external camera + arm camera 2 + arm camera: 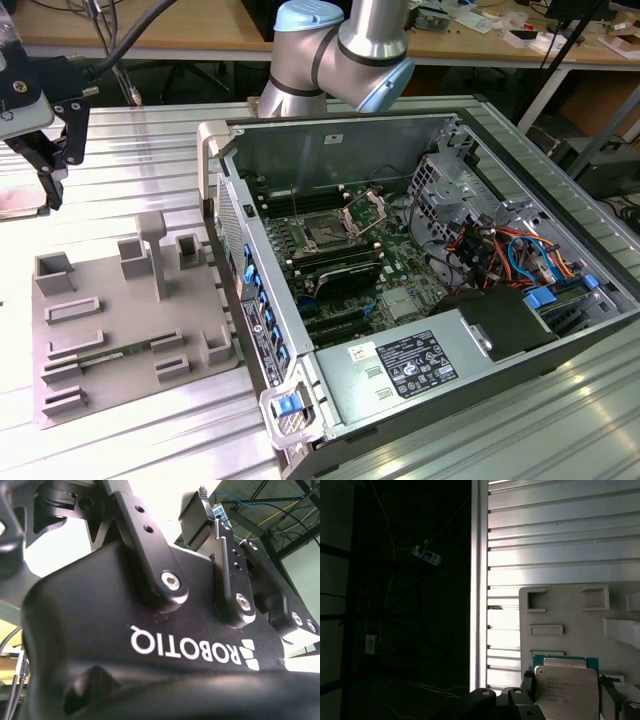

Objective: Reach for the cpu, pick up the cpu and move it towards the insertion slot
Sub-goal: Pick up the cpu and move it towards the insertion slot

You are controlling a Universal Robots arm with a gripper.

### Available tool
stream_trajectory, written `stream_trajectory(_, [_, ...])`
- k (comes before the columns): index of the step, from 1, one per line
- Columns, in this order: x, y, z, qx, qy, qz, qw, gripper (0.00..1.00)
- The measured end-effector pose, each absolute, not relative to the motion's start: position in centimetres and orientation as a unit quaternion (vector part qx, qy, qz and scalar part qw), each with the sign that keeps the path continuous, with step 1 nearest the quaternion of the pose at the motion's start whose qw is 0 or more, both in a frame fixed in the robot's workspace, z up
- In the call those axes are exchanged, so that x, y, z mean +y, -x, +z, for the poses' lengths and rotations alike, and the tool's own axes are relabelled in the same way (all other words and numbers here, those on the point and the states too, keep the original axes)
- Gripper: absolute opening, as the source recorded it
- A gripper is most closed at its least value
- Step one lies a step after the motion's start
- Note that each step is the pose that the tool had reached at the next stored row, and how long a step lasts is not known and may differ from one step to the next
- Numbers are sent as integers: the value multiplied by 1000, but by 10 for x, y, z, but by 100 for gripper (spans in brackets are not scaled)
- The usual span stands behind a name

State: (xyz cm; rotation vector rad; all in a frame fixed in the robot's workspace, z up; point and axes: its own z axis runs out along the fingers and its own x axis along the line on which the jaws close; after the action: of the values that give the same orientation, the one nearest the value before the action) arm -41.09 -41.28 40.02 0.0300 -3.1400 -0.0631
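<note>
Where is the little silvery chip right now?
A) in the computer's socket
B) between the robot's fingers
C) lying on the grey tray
B: in the first wrist view the cpu sits between the fingers, with the grey tray farther behind it.

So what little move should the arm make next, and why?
Probably a sideways carry toward the exterior view's right. In the exterior view the claw hangs at the left, near the grey tray and well away from the insertion slot inside the open computer case. In the first wrist view the cpu appears gripped in it, up off the tray.
</note>
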Motion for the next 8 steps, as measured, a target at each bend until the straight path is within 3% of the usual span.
stream_trajectory(8, [-413, 404, 400, -1000, -10, -20, 0, 55])
